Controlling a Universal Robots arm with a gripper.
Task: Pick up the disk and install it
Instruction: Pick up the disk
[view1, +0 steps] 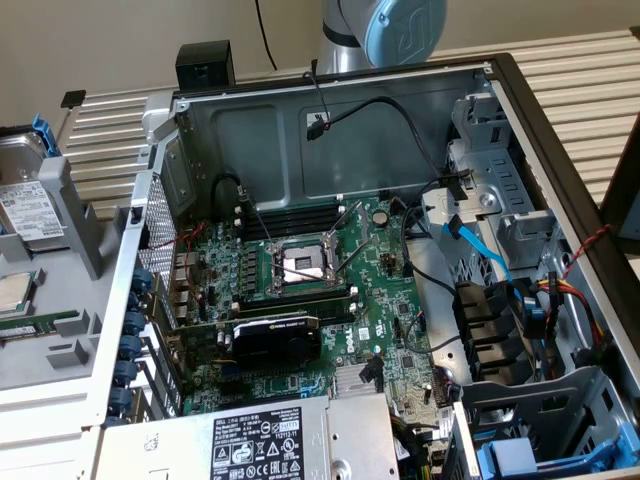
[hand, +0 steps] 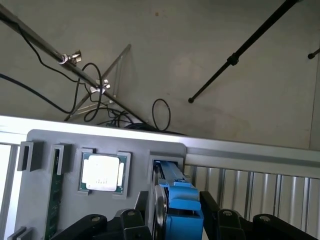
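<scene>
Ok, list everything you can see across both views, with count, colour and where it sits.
Silver-grey metal disk in a blue plastic carrier: one, silver and blue, upright in a tray slot.
Moulded grey plastic tray: one, grey, exterior view's left of the case.
Square silver CPU chip: one, silver, tray pocket beside the disk.
Slim green memory stick: one, green, tray slot.
Open grey metal computer case: one, grey, centre of the exterior view.
Green motherboard: one, green, inside the case.
Black graphics card: one, black, on the motherboard.
Flat blue cable: one, blue, case's exterior-view right.
Robot arm: one, grey with blue cap, behind the case.
Pincer: one, black, at the disk.
</scene>
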